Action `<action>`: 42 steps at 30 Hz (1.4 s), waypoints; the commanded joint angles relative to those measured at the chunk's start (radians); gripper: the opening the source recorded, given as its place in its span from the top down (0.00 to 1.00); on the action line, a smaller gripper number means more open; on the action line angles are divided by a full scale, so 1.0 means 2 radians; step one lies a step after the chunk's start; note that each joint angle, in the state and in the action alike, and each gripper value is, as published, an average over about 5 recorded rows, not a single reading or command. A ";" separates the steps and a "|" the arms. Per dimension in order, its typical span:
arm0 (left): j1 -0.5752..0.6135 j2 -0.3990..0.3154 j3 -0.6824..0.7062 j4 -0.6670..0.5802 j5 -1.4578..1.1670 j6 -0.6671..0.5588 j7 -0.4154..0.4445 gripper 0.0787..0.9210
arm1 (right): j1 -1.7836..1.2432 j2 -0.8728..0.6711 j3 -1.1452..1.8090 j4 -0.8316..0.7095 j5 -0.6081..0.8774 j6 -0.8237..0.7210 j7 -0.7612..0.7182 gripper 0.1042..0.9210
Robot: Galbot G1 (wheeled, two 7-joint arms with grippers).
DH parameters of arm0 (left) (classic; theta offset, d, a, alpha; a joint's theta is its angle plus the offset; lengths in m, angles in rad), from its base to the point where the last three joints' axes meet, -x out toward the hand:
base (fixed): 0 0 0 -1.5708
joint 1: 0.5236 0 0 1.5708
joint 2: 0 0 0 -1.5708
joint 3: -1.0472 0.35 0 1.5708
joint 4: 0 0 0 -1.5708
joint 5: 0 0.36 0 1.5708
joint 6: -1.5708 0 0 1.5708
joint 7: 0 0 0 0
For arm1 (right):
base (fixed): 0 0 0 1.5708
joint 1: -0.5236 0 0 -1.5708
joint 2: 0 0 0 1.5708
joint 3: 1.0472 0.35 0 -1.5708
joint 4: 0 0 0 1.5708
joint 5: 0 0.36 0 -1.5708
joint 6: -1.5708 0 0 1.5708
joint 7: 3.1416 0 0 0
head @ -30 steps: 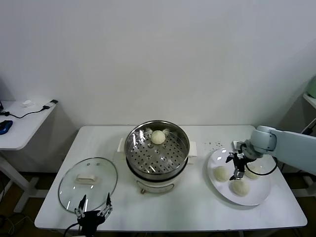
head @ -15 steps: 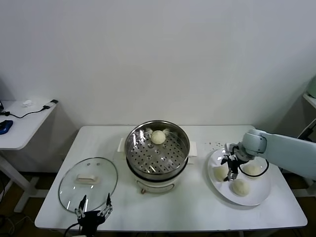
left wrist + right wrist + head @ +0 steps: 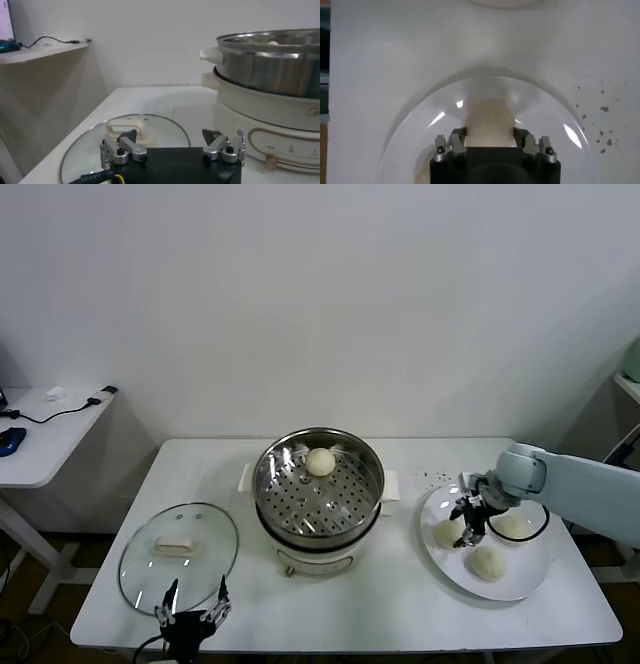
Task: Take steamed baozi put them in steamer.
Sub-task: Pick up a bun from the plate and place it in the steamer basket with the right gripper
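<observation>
The steamer, a steel basket on a cream pot base, stands mid-table with one baozi at its back. Three baozi lie on the white plate at the right: one at the left, one at the front, one at the back. My right gripper is low over the plate. In the right wrist view its fingers press both sides of the left baozi, which rests on the plate. My left gripper is open and parked at the table's front edge.
The glass lid with a white knob lies at the front left, just beyond my left gripper; it also shows in the left wrist view, as does the steamer. Dark crumbs dot the table behind the plate. A side desk stands far left.
My right gripper moved left from between the buns to the left baozi, settled on it and is closing. The left arm has not moved.
</observation>
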 commanded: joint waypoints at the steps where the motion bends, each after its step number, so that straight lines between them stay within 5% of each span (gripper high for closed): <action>1: 0.001 0.001 0.001 -0.001 0.001 -0.001 0.000 0.12 | 0.067 -0.014 -0.024 0.016 -0.002 0.008 -0.025 0.38; 12: 0.002 0.002 0.011 -0.013 0.005 0.005 0.003 0.12 | 0.352 0.038 -0.121 0.095 0.150 0.006 -0.053 0.38; 22: 0.007 0.004 0.014 -0.019 0.003 0.001 0.001 0.12 | 0.354 0.151 -0.087 0.184 0.307 -0.077 0.054 0.38; 33: 0.005 0.004 0.011 -0.023 0.001 0.004 0.002 0.12 | 0.225 0.312 -0.038 0.089 0.329 -0.130 0.136 0.38; 42: 0.005 0.005 0.006 -0.018 -0.005 0.003 -0.001 0.12 | 0.132 0.362 -0.046 0.013 0.284 -0.141 0.155 0.38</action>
